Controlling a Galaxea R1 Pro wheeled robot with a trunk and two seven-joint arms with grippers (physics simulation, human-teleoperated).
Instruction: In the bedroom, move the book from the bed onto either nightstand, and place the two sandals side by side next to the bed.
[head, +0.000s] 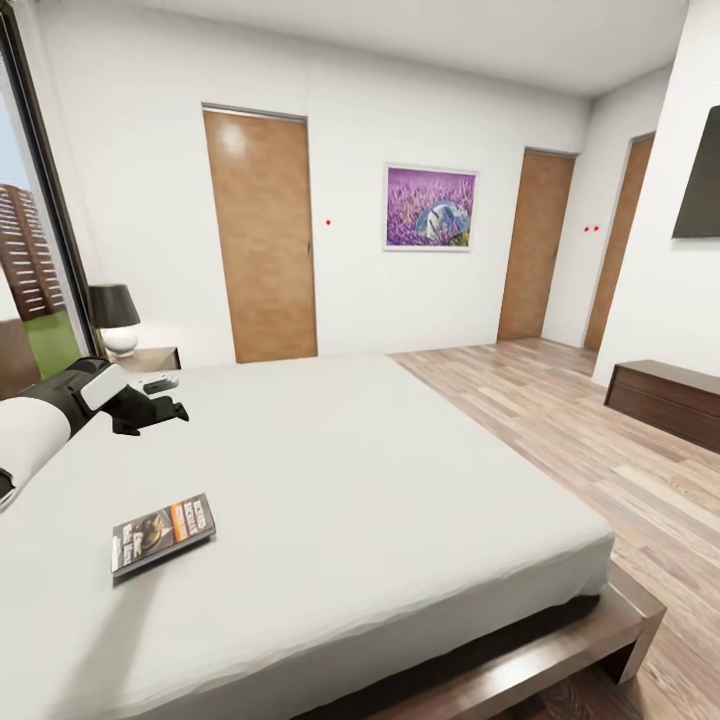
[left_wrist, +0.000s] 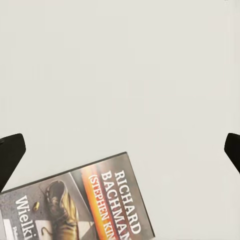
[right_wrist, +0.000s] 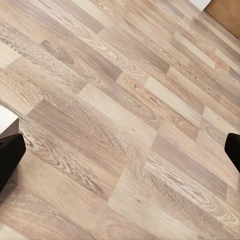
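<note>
The book (head: 160, 535), a thin dark paperback with an orange band, lies flat on the near left part of the off-white bed (head: 380, 480). My left gripper (head: 150, 408) hovers over the mattress beyond the book, toward the headboard end. In the left wrist view that gripper (left_wrist: 120, 150) is open, its dark fingertips (left_wrist: 10, 155) spread wide, and the book (left_wrist: 85, 205) lies just short of them. The nightstand (head: 152, 358) stands past the bed's far left corner. My right gripper (right_wrist: 120, 150) is open over bare wooden floor (right_wrist: 125, 115). The sandals are out of view.
A black-shaded lamp (head: 115, 318) stands on the nightstand, and a small white object (head: 158, 380) lies beside it. A low dark cabinet (head: 665, 400) sits against the right wall under a wall screen (head: 700, 180). Wooden floor (head: 560, 420) runs along the bed's right side.
</note>
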